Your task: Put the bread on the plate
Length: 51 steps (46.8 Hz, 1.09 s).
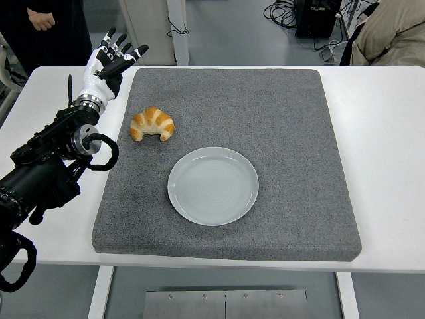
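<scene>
A golden croissant point(153, 124) lies on the grey mat point(279, 113), at its left side. A pale blue-white plate point(212, 185) sits on the mat in front and to the right of the croissant, with nothing on it. My left hand point(113, 58) is raised over the table's far left, behind and to the left of the croissant, fingers spread and holding nothing. It is apart from the bread. The right arm does not show.
The white table point(392, 153) extends around the mat on both sides. A person in dark clothes point(46, 20) stands at the top left and some beige point(392, 33) cloth shows at the top right. Cables lie on the floor behind.
</scene>
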{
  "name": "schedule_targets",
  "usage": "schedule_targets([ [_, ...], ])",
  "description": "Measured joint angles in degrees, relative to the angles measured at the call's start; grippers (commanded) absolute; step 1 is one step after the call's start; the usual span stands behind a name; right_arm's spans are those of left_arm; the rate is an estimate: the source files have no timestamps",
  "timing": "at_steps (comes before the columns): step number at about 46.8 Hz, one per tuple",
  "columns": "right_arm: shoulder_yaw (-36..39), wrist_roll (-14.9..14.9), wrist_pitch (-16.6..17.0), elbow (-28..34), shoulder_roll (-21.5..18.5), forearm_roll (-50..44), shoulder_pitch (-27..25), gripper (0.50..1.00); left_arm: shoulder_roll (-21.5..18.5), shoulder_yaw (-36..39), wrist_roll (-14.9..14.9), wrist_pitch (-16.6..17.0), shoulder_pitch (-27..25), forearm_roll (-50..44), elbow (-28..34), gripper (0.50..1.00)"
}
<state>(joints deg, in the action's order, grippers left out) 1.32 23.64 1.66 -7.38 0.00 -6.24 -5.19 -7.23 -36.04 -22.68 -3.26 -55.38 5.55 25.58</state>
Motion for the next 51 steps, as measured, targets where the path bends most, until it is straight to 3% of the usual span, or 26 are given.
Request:
schedule_targets([
  [30, 0.00, 0.00, -0.02, 0.00, 0.00, 0.00, 0.00, 1.000, -0.93, 0.52, 0.44, 0.13, -0.38, 0.78, 0.10, 0.972],
  [51, 0.00, 0.00, 0.01, 0.00, 0.00, 0.00, 0.00, 1.000, -9.80, 8.70, 4.82, -0.26, -2.65, 4.66, 5.37, 0.971],
])
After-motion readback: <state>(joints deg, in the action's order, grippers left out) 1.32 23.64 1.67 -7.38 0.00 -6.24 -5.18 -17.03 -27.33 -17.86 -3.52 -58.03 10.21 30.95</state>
